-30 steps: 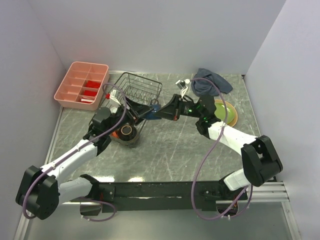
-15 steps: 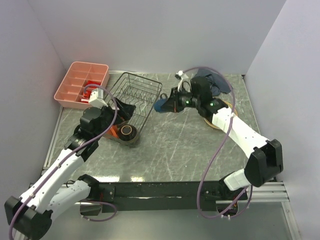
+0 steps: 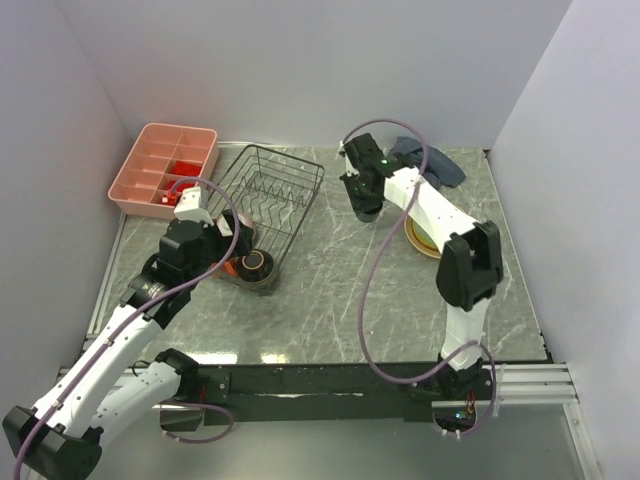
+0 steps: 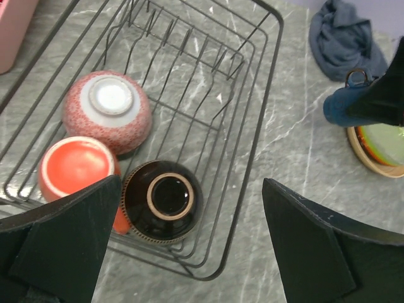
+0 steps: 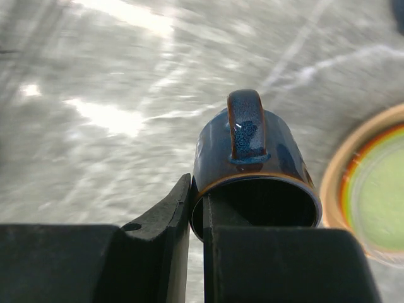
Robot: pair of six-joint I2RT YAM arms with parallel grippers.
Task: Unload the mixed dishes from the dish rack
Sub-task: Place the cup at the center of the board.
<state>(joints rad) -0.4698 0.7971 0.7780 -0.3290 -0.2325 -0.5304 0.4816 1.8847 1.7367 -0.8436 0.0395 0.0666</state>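
The right pincer clamps the glossy rim of the small dark blue cup, handle up, over the grey marbled tabletop, beside the lime green plate stacked on the tan-yellow plate. The left pincer gapes wide above the black wire dish rack, which holds an upturned speckled pinkish bowl, an orange mug and a ribbed dark brown bowl.

a grey marbled tabletop veined in white, boxed in on the left, back and right by plain pale lilac-white walls. a black rail runs along its near edge. the light is soft and even, with bright glare on the stone in the right wrist view.
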